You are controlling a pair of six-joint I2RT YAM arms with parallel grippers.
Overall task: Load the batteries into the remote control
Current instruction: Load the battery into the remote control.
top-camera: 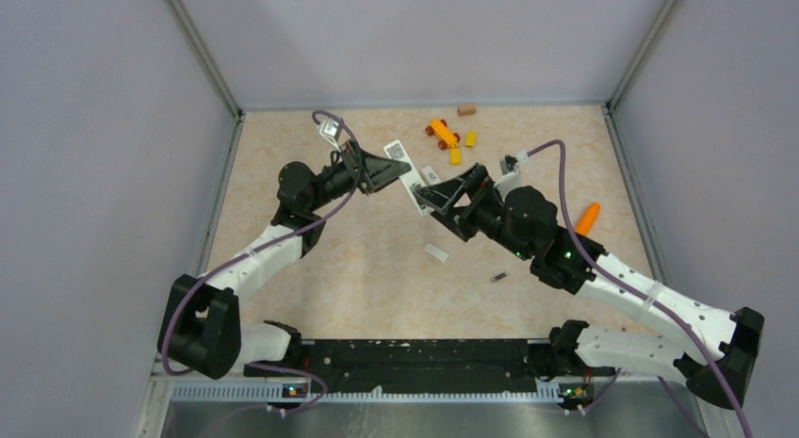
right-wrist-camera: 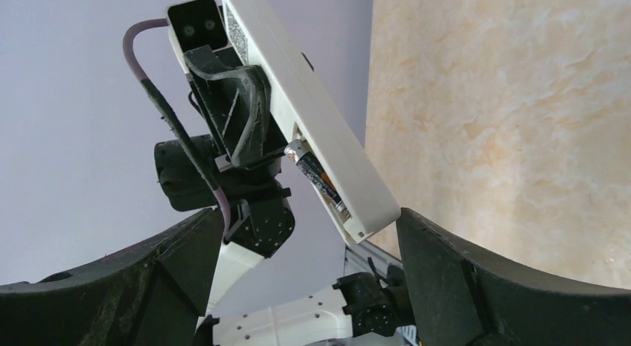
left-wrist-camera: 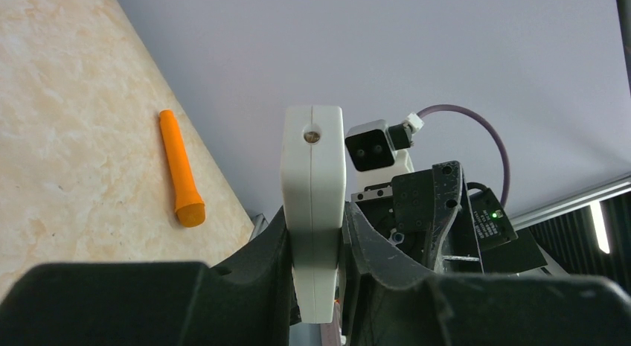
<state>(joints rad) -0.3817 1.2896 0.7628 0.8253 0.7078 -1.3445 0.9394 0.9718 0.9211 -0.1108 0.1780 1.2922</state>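
1. The remote control (right-wrist-camera: 312, 115) is up in the air, tilted, between the two arms. The left gripper (left-wrist-camera: 315, 234) pinches it tight by its sides.
2. Its back is open. The first battery (right-wrist-camera: 318, 176) sits partly in the slot.
3. The right gripper (right-wrist-camera: 311, 221) stands wide with nothing in it, just beside the low end of the remote control.
4. The second battery (top-camera: 499, 278) lies on the table (top-camera: 377, 268), near the right arm. The thin white cover (top-camera: 436, 253) lies not far from it.
5. I think the first battery is not fully in, and the job now is to press it in.
6. After that, the right gripper would go down to the second battery, pinch it round the middle, and line it up with the empty part of the slot. It is tiny and round, so it may roll away. The left gripper needs to hold the remote control steady.
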